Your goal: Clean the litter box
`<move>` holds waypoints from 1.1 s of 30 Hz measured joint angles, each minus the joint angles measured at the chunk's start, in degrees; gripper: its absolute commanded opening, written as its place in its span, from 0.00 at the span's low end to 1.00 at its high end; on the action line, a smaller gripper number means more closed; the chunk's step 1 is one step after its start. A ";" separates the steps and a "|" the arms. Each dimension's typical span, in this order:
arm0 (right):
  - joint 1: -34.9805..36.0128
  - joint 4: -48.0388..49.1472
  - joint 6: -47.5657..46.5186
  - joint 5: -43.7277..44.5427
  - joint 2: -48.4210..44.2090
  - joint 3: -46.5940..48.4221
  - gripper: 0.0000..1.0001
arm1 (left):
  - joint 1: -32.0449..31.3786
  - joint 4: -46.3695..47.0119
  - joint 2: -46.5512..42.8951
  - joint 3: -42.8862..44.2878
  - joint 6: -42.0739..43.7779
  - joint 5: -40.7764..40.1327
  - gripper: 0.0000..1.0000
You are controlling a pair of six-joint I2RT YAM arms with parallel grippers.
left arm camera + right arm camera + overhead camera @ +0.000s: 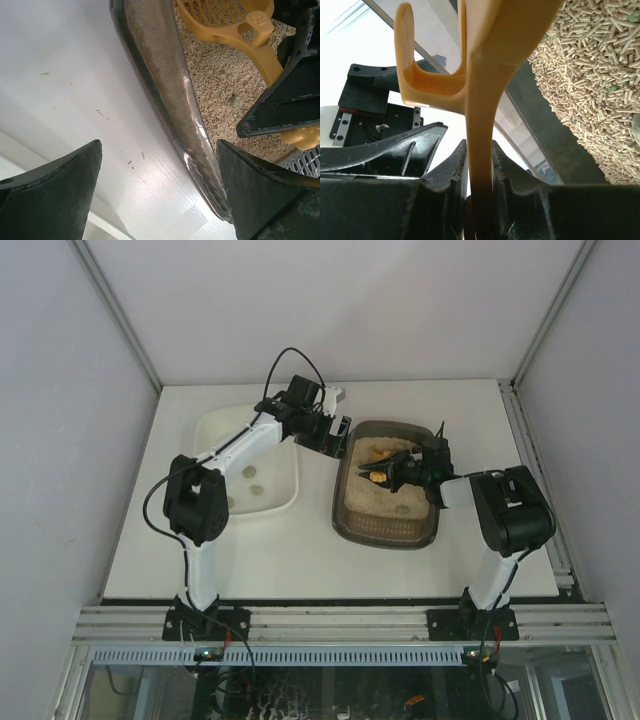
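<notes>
Litter box (386, 536) lies right of centre on the white worktop (300, 550). It is just beside a white tray (275, 472) on its left, with a narrow strip of worktop between the 2. Pale pellet litter (215, 85) fills the box.

The left arm (245, 445) reaches across the tray. The left hand (340, 436) is at the box's far-left corner, spread wide astride the dark rim. 1 finger (50, 200) is outside over the worktop and the other (265, 200) is inside over the litter. Whether either touches the rim cannot be told.

The right hand (415, 472) is over the box's middle, pinching the handle of a yellow scoop (378, 477). The scoop's slotted head lies on the litter towards the far end.

3 small lumps (247, 472) lie in the tray. A few stray pellets (131, 162) dot the worktop just outside the rim.
</notes>
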 measured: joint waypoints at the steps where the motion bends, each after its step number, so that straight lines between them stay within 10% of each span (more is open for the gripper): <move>1: -0.04 0.09 -0.33 -0.15 0.35 0.39 0.00 | 0.00 0.02 0.00 0.00 -0.02 0.02 1.00; 33: 2.95 0.07 -17.29 -2.75 -15.91 -15.67 0.00 | 2.60 1.07 -14.69 -15.98 2.23 0.42 1.00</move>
